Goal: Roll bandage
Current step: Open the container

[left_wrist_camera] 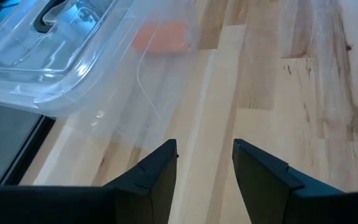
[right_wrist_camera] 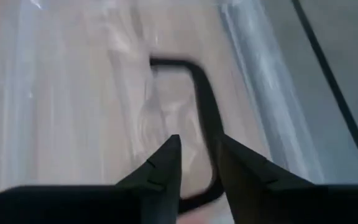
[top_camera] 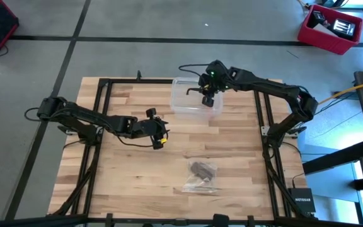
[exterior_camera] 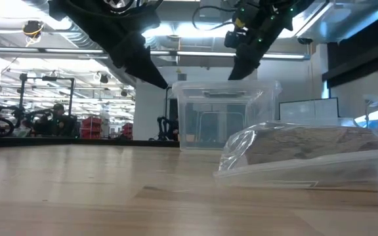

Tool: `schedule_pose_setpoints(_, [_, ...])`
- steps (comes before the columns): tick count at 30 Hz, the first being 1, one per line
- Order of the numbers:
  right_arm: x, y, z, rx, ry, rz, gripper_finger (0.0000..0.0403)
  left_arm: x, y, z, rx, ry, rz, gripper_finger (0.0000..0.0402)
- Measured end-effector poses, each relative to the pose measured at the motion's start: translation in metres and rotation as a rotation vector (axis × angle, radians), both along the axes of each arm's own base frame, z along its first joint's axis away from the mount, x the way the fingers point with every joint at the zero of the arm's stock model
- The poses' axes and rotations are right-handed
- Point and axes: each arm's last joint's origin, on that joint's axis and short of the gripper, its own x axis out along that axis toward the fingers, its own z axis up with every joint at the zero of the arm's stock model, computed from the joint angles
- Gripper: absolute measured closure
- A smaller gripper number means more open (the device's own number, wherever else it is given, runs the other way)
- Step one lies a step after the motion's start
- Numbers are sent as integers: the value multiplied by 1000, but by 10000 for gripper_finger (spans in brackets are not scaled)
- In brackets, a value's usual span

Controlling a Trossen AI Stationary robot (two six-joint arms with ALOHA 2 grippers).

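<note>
my right claw hangs over the clear box at the bench's far edge, fingers narrowly apart above the lid's dark handle, gripping nothing i can see. my left claw waits mid-bench, fingers apart and empty. the bandage lies near the front edge, bunched inside a small clear bag, so i judge nothing is rolled yet: it must come out of the bag first. there's open wood between box and bag; the frame rails hem both sides.
</note>
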Motion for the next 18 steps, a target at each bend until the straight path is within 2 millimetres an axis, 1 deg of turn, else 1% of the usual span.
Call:
schedule_pose_setpoints(3, [-10,5,3,18,54,-22,276,0,0,0,-4,-4,3,254])
schedule_pose_setpoints(6, [-25,14,15,69,69,-57,253,0,0,3,8,-16,16,254])
schedule_pose_setpoints(9, [-45,26,28,118,84,-61,230,3,3,18,49,-45,34,254])
schedule_pose_setpoints(11, [-57,30,36,119,80,-100,215,3,9,34,56,-66,42,255])
schedule_pose_setpoints(13, [-71,29,38,137,59,-167,204,1,20,50,47,-90,75,261])
schedule_pose_setpoints(15, [-84,26,36,176,19,-230,194,-5,37,63,16,-127,110,269])
schedule_pose_setpoints(18, [-104,21,20,252,-41,-309,184,-20,71,77,-106,-220,166,279])
